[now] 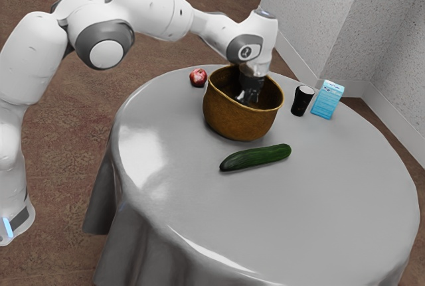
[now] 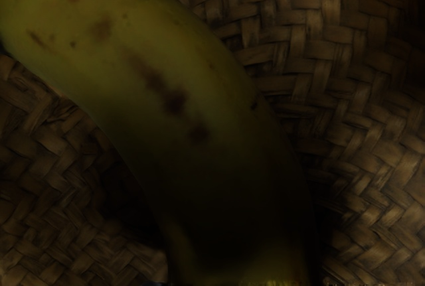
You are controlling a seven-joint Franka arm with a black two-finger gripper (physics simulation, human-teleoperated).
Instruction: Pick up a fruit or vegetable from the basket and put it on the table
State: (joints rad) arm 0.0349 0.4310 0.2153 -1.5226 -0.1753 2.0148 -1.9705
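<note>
Though it curves, the banana (image 2: 199, 93) points lengthwise beneath the hand (image 1: 248, 97).

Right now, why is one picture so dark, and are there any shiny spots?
Wrist view: dim, the banana fading to near black lower down, likely because the camera is down in the shady basket; exterior view: brightly lit, with white glare on the table at the exterior view's left and a shiny streak along its front edge.

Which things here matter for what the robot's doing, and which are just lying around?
Part of the job:
banana
woven basket holding it
gripper reaching inside
table

Just lying about:
red apple
cucumber
black container
blue carton
</note>
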